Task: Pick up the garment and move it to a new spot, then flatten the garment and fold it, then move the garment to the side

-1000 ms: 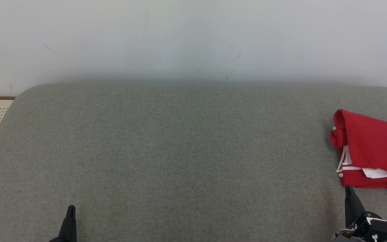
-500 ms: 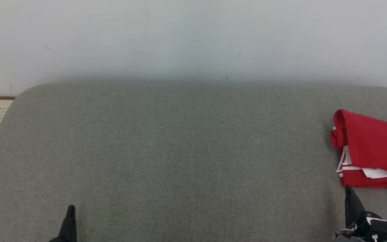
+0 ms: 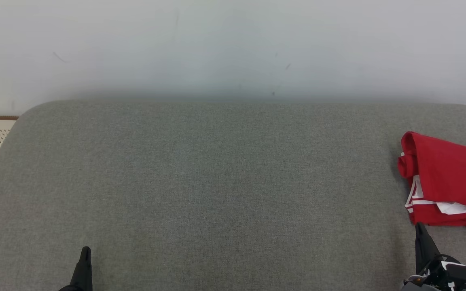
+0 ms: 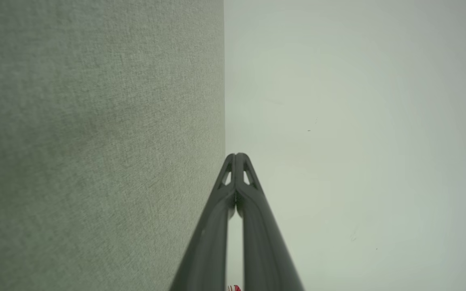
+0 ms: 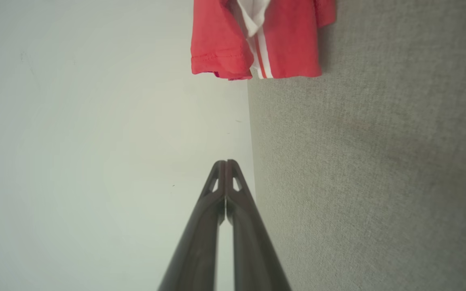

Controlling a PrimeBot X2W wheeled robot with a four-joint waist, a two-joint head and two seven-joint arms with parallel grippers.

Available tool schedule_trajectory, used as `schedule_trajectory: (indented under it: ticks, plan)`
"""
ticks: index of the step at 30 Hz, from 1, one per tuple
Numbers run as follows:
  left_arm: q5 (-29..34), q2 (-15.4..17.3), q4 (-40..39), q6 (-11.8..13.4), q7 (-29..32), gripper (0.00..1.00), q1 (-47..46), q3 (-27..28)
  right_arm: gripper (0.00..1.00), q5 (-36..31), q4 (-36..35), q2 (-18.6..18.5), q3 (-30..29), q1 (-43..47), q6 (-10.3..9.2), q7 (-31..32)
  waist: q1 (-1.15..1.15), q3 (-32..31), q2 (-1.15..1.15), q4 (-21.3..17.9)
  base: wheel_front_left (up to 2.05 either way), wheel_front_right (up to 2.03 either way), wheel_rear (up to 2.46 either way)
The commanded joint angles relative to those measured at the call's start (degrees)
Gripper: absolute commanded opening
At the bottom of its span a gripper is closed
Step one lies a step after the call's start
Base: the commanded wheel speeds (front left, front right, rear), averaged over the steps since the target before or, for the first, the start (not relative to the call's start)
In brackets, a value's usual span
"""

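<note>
- the red garment (image 3: 449, 178) lies at the right edge of the grey cushion (image 3: 217, 182), folded as far as i can tell, partly out of sight.
- the left gripper (image 3: 85, 250) and right gripper (image 3: 418, 226) are closed, empty, by the front edge.
- little seems left.

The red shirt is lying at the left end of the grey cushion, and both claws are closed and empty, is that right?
Not quite. The head view shows the red shirt at the right end of the grey cushion, near the right gripper. The rest holds: the left gripper and the right gripper are both closed and empty.
</note>
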Motion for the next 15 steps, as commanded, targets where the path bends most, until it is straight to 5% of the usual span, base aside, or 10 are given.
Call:
schedule_trajectory:
  ticks: [1, 15]
  plan:
    - [-0.14, 0.20, -0.09, -0.14, 0.07, 0.00, -0.29, 0.18, 0.00, 0.22, -0.21, 0.11, -0.04, -0.02, 0.02, 0.14, 0.00, 0.00, 0.00, 0.00, 0.00, 0.00, 0.00]
    - [-0.14, 0.20, -0.09, -0.14, 0.06, 0.00, -0.28, 0.18, 0.00, 0.23, -0.21, 0.11, -0.04, -0.02, 0.02, 0.13, 0.00, 0.00, 0.00, 0.00, 0.00, 0.00, 0.00]
